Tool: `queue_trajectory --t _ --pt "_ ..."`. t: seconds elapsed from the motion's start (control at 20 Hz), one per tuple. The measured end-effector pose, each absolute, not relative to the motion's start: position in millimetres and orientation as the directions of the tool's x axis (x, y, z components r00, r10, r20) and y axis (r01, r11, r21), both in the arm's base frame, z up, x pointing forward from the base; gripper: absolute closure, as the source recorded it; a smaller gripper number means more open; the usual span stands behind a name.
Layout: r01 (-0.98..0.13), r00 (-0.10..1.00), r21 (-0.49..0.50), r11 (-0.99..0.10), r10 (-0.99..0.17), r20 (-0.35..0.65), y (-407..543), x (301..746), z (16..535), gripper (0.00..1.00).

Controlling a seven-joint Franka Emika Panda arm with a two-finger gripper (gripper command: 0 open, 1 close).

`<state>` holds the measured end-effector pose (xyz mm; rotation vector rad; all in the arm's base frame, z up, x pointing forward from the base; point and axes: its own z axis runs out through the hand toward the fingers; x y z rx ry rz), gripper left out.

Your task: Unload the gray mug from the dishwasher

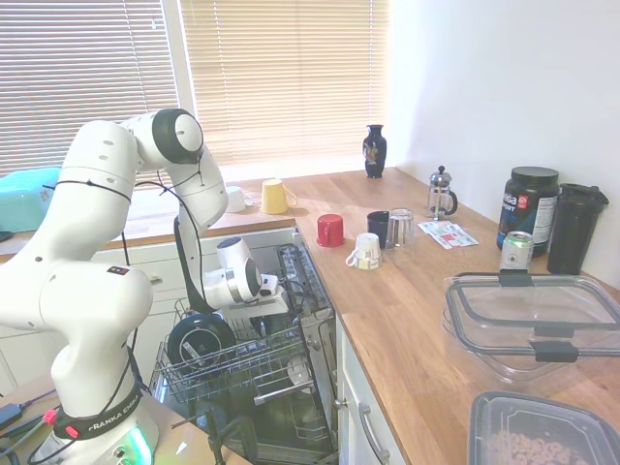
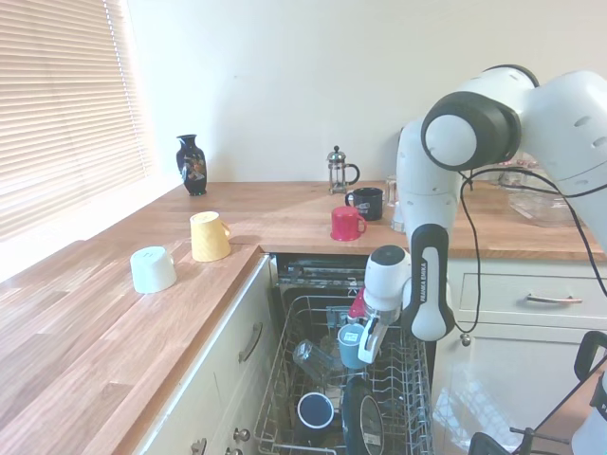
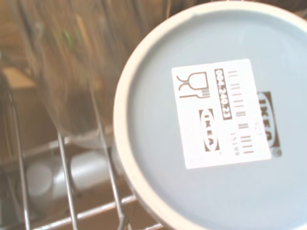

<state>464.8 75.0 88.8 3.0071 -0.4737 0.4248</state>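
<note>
The small gray ceramic mug [image 2: 350, 345] is upside down in the gripper [image 2: 364, 347], being lifted out of the dishwasher's wire rack [image 2: 398, 398]; the fingers are closed on it.

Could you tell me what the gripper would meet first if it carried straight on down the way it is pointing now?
Most likely the dishwasher rack, below the upside-down gray mug. The gripper already holds the mug, and the mug's labelled base fills the wrist view.

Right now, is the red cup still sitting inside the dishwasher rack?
No, the red cup stands upside down on the wooden counter behind the open dishwasher.
</note>
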Motion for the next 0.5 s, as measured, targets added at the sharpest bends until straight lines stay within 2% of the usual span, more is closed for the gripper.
queue_trajectory --t 0.5 --pt "-0.347 0.893 0.021 -0.937 -0.324 0.313 94 411 151 1.0"
